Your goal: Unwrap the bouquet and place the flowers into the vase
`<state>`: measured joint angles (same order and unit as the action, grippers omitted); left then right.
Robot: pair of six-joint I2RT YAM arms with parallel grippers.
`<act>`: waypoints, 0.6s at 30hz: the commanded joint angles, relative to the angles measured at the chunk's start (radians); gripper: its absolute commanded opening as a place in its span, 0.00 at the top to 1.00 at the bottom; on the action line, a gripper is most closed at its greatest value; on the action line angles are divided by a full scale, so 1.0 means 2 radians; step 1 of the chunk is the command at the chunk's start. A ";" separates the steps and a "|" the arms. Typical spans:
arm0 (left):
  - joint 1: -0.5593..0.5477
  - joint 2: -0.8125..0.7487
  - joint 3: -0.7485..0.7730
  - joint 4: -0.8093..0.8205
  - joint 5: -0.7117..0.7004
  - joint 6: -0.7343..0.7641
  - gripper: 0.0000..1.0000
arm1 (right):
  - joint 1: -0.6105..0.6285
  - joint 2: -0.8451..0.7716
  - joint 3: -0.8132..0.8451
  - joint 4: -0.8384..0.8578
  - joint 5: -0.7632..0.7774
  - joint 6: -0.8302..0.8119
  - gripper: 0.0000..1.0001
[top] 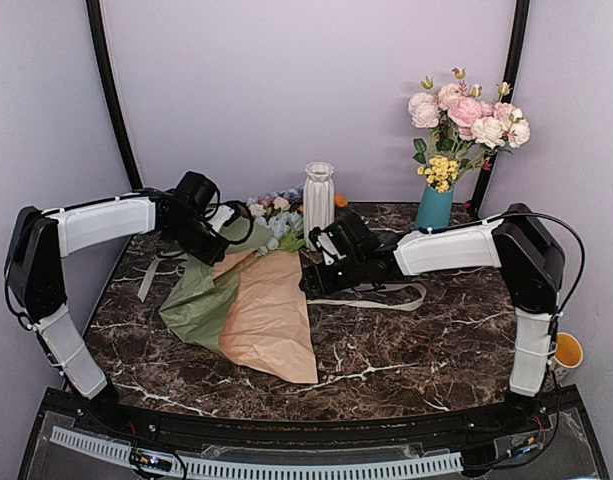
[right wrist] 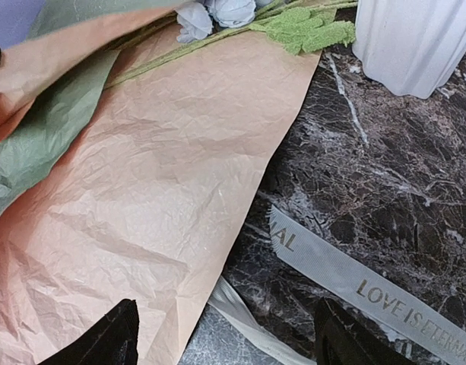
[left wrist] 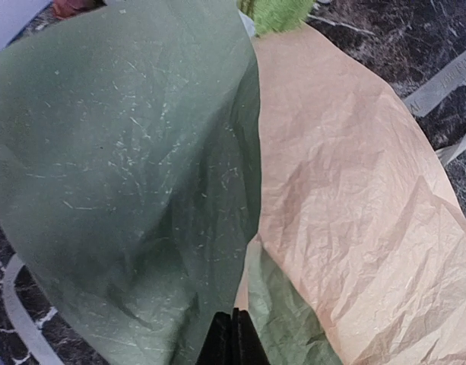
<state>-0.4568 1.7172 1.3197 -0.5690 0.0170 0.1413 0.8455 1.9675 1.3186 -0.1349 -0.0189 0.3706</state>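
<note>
green paper (left wrist: 118,175) clamped in left claw (left wrist: 233,338), left of the vase (top: 319,195); right claw (right wrist: 225,338) apart, empty. risk of sweeping flowers (right wrist: 231,11) into vase if yanked sideways.

Green-and-tan paper (top: 266,320); white ribbed vase (top: 319,198)

The desk (top: 406,350) is dark marble with white veins. A white ribbed vase (top: 319,195) stands upright at its back edge. Just right of the vase lies a small orange thing (top: 340,201), too small to make out. Further right stands a teal vase (top: 433,207). Flowers (top: 276,222) lie just left of the white vase. From them, tan and green paper (top: 266,320) spreads toward the front, its green edge raised. A pale printed ribbon (top: 371,298) lies in front of the vase, touching the paper's right edge. A second strip (top: 151,275) lies well left.
</note>
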 commanded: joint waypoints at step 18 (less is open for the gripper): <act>0.141 -0.020 0.020 0.002 -0.233 -0.013 1.00 | 0.002 0.010 0.030 -0.008 -0.006 -0.018 0.21</act>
<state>-0.2115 1.6627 1.3720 -0.5716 -0.3576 0.1410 0.8455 1.9812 1.3556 -0.1627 -0.0292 0.3466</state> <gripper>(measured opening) 0.021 0.785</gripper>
